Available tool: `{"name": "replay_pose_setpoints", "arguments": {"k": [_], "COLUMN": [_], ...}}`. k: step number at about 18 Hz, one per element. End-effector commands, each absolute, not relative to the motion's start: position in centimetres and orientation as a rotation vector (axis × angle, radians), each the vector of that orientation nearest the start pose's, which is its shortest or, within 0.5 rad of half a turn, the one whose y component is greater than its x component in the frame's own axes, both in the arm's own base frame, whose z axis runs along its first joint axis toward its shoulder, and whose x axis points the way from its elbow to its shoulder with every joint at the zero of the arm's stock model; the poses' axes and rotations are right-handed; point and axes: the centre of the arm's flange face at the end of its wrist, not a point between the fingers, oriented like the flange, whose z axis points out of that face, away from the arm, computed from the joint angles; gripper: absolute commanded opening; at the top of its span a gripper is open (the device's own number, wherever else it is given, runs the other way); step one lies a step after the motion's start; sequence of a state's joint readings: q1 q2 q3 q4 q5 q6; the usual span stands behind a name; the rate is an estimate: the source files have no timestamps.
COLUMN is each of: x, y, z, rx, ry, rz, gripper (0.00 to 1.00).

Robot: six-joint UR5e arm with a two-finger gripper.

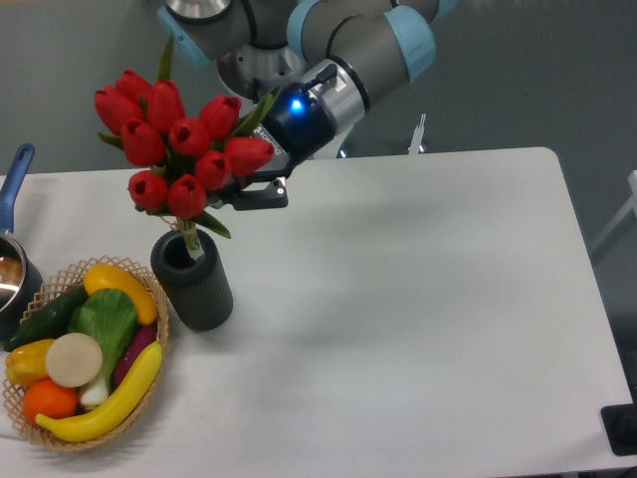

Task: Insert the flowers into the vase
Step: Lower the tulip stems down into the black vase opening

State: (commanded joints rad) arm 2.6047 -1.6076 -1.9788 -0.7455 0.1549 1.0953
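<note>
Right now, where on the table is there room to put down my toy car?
The big white stretch of table right of the vase, out to the far edge, is bare. The left side is crowded: the vegetable basket sits beside the vase, a pot at the edge, and the gripper holds the flowers over the vase.

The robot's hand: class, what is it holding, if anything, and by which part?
The hand holds the flowers, gripped at the bunch's side just under the red buds; the stem ends point into the vase.
</note>
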Motion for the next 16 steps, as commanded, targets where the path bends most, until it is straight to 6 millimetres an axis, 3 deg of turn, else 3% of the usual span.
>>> {"name": "replay_pose_setpoints", "arguments": {"k": [4, 16], "x": [-28.3, -27.0], "y": [43.8, 43.1], "z": [43.6, 39.4], "rx": [-1.704, -1.72], "ry": [0.334, 0.334], "rz": [-0.422, -0.441], "gripper": [0.08, 0.1]}}
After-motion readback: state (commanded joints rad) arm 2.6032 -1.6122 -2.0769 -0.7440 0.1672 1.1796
